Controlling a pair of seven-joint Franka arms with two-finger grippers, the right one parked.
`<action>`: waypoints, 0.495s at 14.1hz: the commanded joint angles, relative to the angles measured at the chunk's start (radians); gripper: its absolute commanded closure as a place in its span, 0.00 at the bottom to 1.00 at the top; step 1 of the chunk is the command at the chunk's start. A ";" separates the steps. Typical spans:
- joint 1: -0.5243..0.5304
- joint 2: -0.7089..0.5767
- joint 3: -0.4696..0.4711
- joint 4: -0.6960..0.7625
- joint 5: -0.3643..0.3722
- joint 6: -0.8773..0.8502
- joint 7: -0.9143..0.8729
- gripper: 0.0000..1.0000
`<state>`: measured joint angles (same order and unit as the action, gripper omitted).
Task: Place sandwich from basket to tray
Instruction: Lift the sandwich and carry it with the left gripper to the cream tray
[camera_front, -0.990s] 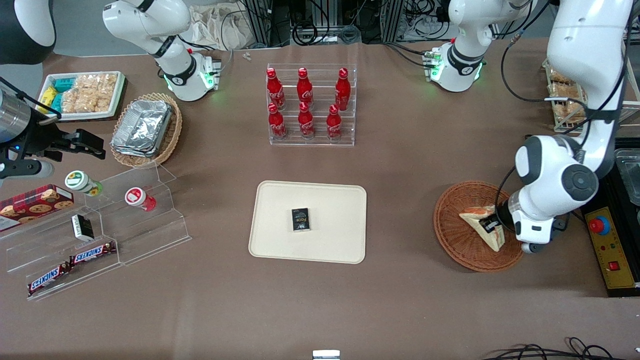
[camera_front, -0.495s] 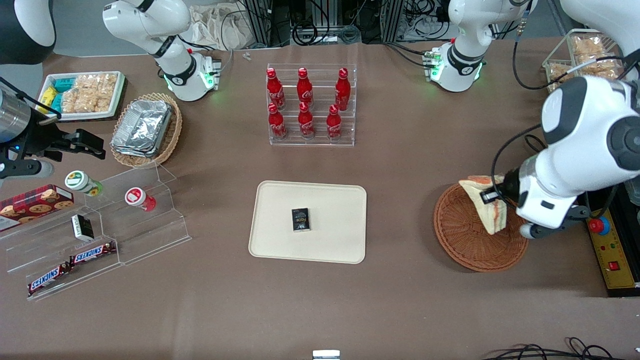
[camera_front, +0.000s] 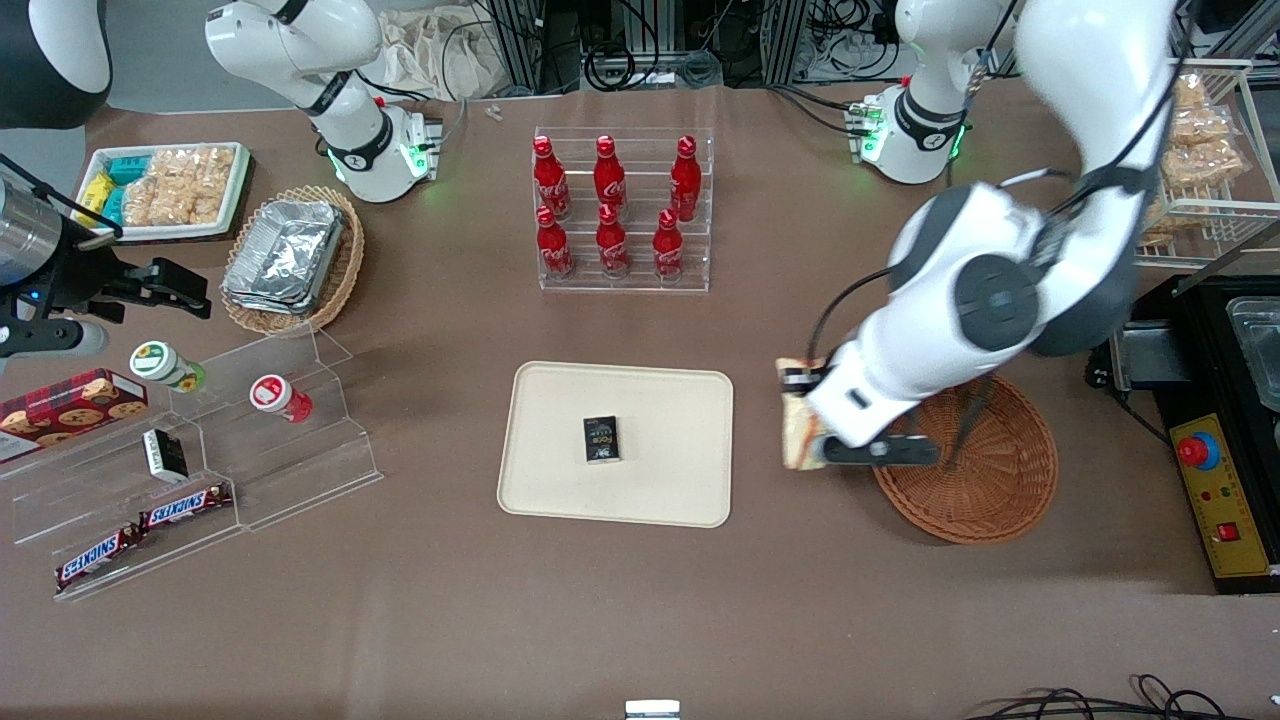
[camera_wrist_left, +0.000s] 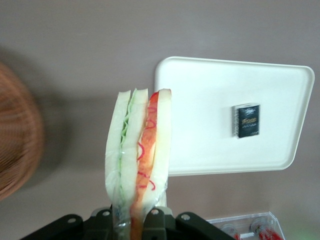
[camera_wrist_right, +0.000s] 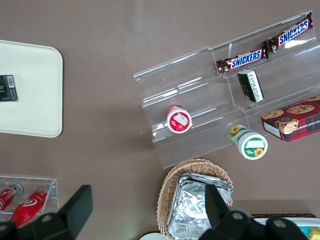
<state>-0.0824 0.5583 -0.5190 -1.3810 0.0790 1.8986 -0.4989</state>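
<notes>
My gripper (camera_front: 800, 415) (camera_wrist_left: 134, 220) is shut on the sandwich (camera_front: 797, 432) (camera_wrist_left: 137, 155), a wedge of white bread with green, orange and pink filling along its edge. It hangs in the air above bare table, between the reddish-brown wicker basket (camera_front: 985, 480) (camera_wrist_left: 17, 135) and the cream tray (camera_front: 560, 470) (camera_wrist_left: 200, 120). The basket holds nothing. A small black box (camera_front: 602, 439) (camera_wrist_left: 246, 120) lies near the middle of the tray.
A clear rack of red cola bottles (camera_front: 610, 210) stands farther from the front camera than the tray. Toward the parked arm's end are an oval basket of foil trays (camera_front: 290, 255), clear stepped shelves (camera_front: 200, 470) with snack bars and cups, and a white snack tray (camera_front: 165, 185).
The gripper has lifted the sandwich out of the basket and carried it sideways toward the tray. It now hangs past the basket's rim.
</notes>
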 joint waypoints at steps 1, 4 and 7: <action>-0.111 0.147 0.019 0.066 0.114 0.124 -0.106 1.00; -0.166 0.262 0.019 0.066 0.241 0.210 -0.187 1.00; -0.168 0.311 0.019 0.065 0.271 0.256 -0.196 1.00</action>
<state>-0.2425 0.8401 -0.5069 -1.3668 0.3230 2.1496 -0.6832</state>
